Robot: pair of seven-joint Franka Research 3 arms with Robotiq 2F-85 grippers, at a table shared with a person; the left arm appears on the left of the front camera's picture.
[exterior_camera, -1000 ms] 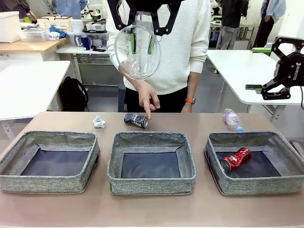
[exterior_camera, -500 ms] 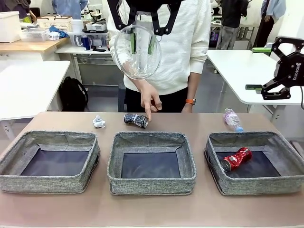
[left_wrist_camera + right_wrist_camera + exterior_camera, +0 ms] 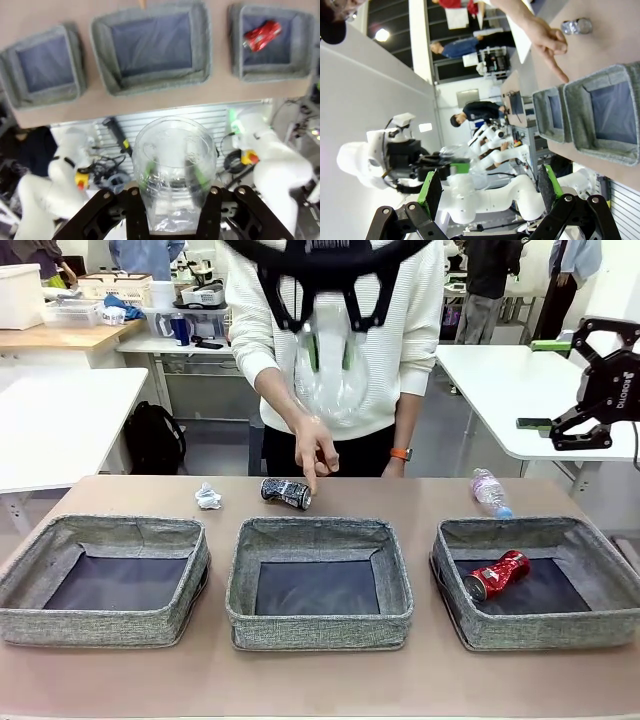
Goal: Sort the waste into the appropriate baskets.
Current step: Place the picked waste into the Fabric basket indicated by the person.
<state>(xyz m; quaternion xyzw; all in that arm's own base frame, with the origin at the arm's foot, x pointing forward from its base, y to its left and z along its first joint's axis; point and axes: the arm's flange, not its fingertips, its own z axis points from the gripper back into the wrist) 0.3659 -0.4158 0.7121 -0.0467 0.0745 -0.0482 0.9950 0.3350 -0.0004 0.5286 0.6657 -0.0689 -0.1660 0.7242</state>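
The left gripper (image 3: 330, 352) hangs high above the front edge of the table (image 3: 320, 680), over the middle. Its green-padded fingers are partly closed and squeeze a clear plastic cup (image 3: 335, 395). The cup is thin and see-through, and its wall is dented where the pads press. In the left wrist view the round mouth of the cup (image 3: 174, 165) points down to the table.

The right gripper (image 3: 540, 383) is off the right edge of the table, with its fingers wide apart and nothing between them.

Three shallow grey baskets of woven fabric with dark bottoms stand in a row near the front edge, with narrow gaps between them: the left basket (image 3: 100, 628), the middle basket (image 3: 318, 632) and the right basket (image 3: 545, 632). A crushed red can (image 3: 497, 574) lies in the right basket.

Along the far edge lie a white paper wad (image 3: 208, 497), a crushed black-and-white can (image 3: 286, 492) and a clear bottle (image 3: 490, 492) with a blue cap. A person's hand (image 3: 312, 445) points down at the black-and-white can. The strip of table in front of the baskets is bare.
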